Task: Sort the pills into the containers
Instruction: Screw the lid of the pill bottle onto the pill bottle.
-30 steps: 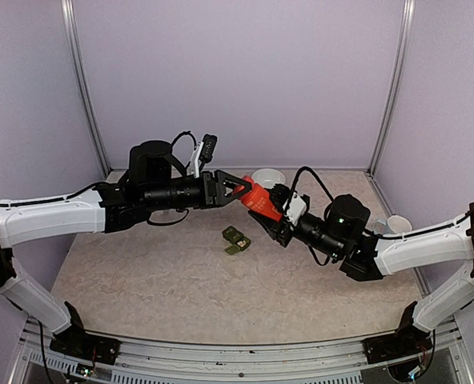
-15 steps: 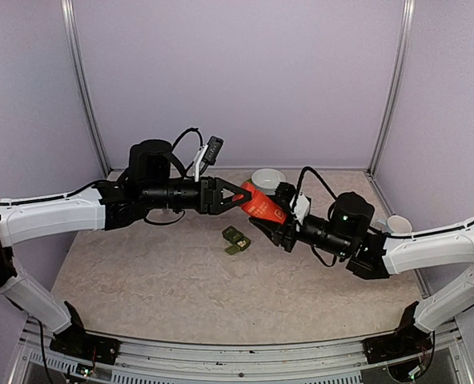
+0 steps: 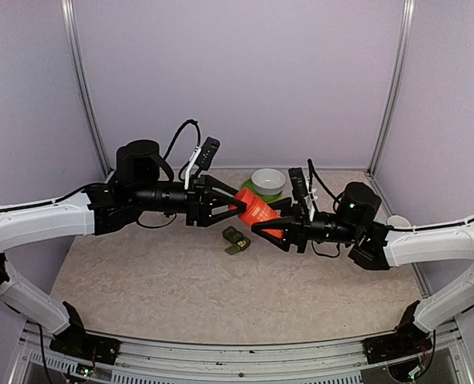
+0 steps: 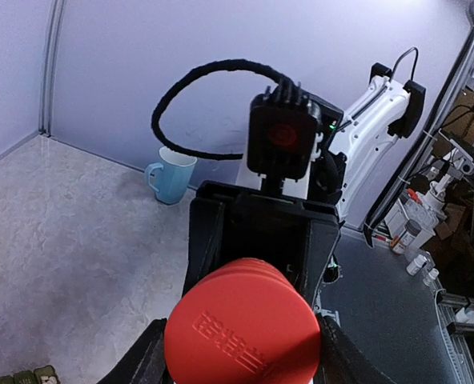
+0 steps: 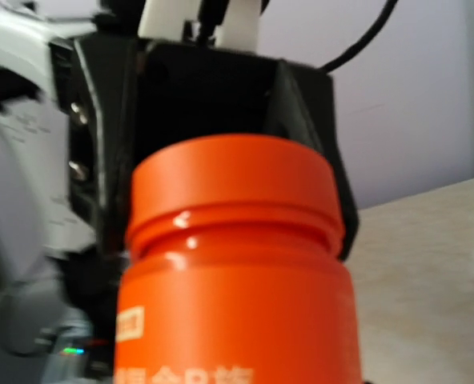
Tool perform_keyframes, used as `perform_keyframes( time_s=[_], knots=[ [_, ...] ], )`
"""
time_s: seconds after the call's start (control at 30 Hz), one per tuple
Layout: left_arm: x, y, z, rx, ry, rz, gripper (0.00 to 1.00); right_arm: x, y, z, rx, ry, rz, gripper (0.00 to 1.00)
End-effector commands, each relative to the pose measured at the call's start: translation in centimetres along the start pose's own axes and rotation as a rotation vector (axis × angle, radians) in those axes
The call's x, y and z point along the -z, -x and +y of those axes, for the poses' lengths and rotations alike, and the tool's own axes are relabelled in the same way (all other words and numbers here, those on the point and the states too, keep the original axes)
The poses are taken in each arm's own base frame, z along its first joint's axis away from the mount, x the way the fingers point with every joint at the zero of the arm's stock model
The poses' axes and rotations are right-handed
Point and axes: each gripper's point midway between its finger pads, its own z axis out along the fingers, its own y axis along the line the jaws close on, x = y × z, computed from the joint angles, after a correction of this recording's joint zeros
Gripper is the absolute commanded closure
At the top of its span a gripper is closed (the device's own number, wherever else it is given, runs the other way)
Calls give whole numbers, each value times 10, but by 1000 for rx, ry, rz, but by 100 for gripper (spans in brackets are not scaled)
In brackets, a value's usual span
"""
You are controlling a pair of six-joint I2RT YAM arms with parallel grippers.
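Observation:
A red bottle (image 3: 255,210) hangs above the middle of the table, lying nearly level between both arms. My left gripper (image 3: 235,200) is shut on its cap (image 4: 241,328), with a finger (image 4: 145,362) pressed to each side. My right gripper (image 3: 263,221) is shut on the bottle's body (image 5: 233,272) from the other end. The containers (image 3: 237,239), a small dark green strip of joined compartments, lie on the table just below the bottle. The strip also shows at the bottom left of the left wrist view (image 4: 25,376). Pale pills are in view in the strip's open compartment.
A white bowl (image 3: 268,180) stands at the back on something green (image 3: 248,189). A light blue mug (image 3: 397,223) stands at the right wall, also seen as the mug (image 4: 170,174) from the left wrist. Metal frame posts stand at both back corners.
The bottle has tipped closer to level. Both wrists have turned with it, and the left arm has drawn back to the left.

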Motion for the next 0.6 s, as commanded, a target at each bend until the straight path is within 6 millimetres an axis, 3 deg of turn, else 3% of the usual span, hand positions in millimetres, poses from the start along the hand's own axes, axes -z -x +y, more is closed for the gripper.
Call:
perform_keyframes(
  time_s=[0.0,0.2,0.37,0.5,0.57],
  knots=[
    [-7,-19,-46,-101,-186,77,64,-7,26,10,-187,127,-51,78],
    [-8,-27,-60,-156,-253,96,63,-10,18,13,-356,230,-32,78],
    [-3,-28,-74,-221,-317,89,57,-5,17,18,-487,339,-39,79],
    [2,-21,-64,-230,-244,70,31,-4,11,15,-512,348,-26,80],
    [9,-12,-53,-187,-190,35,3,-5,11,12,-470,307,-15,80]
  ],
)
